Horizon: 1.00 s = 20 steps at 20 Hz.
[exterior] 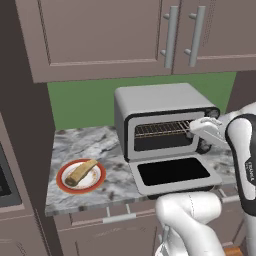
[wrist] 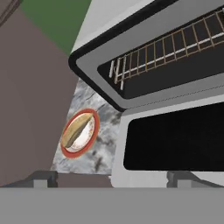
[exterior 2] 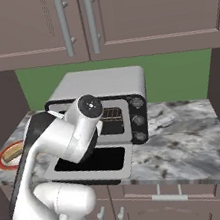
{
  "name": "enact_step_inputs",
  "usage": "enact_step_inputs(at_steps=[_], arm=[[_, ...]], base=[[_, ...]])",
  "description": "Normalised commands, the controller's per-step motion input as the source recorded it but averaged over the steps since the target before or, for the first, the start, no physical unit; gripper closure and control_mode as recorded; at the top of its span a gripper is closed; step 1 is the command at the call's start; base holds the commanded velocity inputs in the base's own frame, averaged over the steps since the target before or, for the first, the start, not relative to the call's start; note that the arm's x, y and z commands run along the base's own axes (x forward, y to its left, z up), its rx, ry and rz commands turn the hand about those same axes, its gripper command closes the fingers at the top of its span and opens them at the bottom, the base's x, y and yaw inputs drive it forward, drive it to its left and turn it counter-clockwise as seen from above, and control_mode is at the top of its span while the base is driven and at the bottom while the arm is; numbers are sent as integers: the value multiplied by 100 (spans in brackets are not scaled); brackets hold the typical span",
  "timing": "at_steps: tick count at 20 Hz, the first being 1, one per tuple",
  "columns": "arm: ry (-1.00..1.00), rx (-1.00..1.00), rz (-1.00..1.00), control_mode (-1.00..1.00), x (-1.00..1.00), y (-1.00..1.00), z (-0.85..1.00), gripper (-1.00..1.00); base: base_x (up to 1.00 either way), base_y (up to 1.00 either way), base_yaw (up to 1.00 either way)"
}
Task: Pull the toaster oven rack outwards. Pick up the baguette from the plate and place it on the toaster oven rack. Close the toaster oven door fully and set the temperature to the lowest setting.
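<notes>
The toaster oven (exterior: 150, 102) sits on the marble counter (exterior 2: 198, 138) with the toaster oven door (exterior: 174, 173) dropped flat, glass facing up. The toaster oven rack (wrist: 166, 46) (thin bars, partly forward in the cavity) rests inside. The gripper (wrist: 111, 177) hovers before the opening, fingers spread wide, holding nothing. Left of the oven, the baguette (exterior: 81, 172) lies across the plate (exterior: 64, 186).

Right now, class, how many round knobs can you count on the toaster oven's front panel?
3, stacked on the black panel at the right side of the toaster oven: top knob, middle knob, bottom knob. None looks hidden in the right base view.
</notes>
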Motion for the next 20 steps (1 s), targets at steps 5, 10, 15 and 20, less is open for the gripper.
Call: enact_step_inputs(at_steps=[5,10,15,20], arm=[[0,16,0,-100,1,-10,-36,-100],[0,14,0,-100,19,-1,-26,-100],[0,10,0,-100,39,0,-19,-100],[0,9,0,-100,38,0,-15,-100]], base=[[0,0,0],[0,0,0],[0,0,0],[0,0,0]])
